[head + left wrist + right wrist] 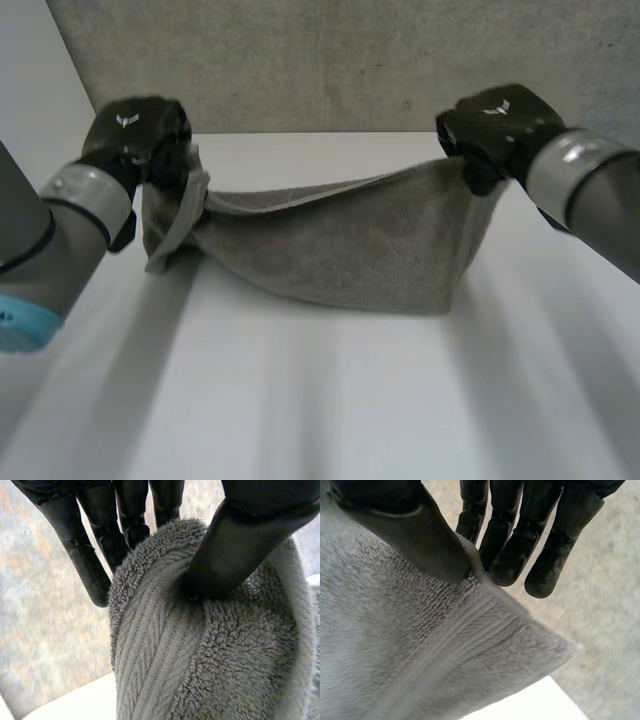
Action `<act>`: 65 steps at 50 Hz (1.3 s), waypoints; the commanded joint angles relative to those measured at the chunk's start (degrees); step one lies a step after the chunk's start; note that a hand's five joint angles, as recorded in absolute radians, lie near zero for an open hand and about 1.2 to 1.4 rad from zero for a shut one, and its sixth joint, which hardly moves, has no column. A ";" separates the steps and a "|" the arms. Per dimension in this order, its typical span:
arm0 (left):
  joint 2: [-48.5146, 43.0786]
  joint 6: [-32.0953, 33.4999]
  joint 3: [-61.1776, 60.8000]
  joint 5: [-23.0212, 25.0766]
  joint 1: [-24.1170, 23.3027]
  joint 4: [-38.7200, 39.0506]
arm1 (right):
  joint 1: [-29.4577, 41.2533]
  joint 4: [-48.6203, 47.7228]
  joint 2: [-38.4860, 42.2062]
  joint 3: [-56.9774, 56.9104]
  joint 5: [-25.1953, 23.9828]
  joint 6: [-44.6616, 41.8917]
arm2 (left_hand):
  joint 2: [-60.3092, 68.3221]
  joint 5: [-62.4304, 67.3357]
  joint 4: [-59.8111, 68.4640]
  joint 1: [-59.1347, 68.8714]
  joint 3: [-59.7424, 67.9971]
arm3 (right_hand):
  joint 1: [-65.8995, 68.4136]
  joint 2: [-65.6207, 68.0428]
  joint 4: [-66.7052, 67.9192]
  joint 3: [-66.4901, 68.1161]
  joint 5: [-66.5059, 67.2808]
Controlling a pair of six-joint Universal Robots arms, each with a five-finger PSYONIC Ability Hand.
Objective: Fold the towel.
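Note:
A grey towel [340, 245] hangs between my two hands above the white table [330, 400], sagging in the middle with its lower fold near the tabletop. My left hand [140, 135] pinches the towel's left corner; in the left wrist view the thumb [235, 545] presses the terry cloth [200, 655] against the fingers [125, 525]. My right hand [495, 125] holds the right corner; in the right wrist view the thumb [415, 535] and fingers [510, 555] clamp the towel's hemmed edge [445, 650]. A loose flap dangles below the left hand.
A grey speckled wall [330, 60] stands behind the table's far edge. White tabletop lies open in front of and under the hanging towel.

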 commanded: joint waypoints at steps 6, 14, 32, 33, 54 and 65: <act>-15.69 -0.24 32.12 3.14 2.34 7.22 | 6.31 -6.35 27.28 -56.16 12.85 -7.91 | 3.06 5.90 1.91 6.04 3.52 | 4.04 4.42 3.15 3.97 3.34; -16.22 -4.19 39.68 3.93 3.22 20.23 | 7.10 -18.92 28.42 -64.43 12.93 -6.33 | 2.73 5.56 1.57 5.70 3.19 | 4.04 4.42 3.15 3.97 3.34; -10.60 -10.44 -8.27 35.98 16.57 25.40 | 4.47 5.16 15.43 -9.82 -4.98 -9.31 | 1.05 3.88 -0.10 4.03 1.51 | 4.04 4.42 3.15 3.97 3.34; -10.16 -9.39 -11.97 38.89 17.80 26.37 | 4.47 5.16 15.42 -9.76 -5.00 -9.32 | -0.12 2.71 -1.27 2.86 0.34 | 4.04 4.42 3.15 3.97 3.34; -5.06 3.54 -26.15 47.44 22.12 21.28 | 1.21 -13.03 3.55 26.36 -5.61 -9.23 | -35.62 -32.79 -36.78 -32.65 -35.17 | 4.04 4.42 3.15 3.97 3.34; 4.52 3.54 -29.23 44.36 17.20 15.04 | 1.56 -15.14 3.55 27.77 -5.52 -8.97 | -39.16 -36.33 -40.31 -36.18 -38.70 | 4.04 4.42 3.15 3.97 3.34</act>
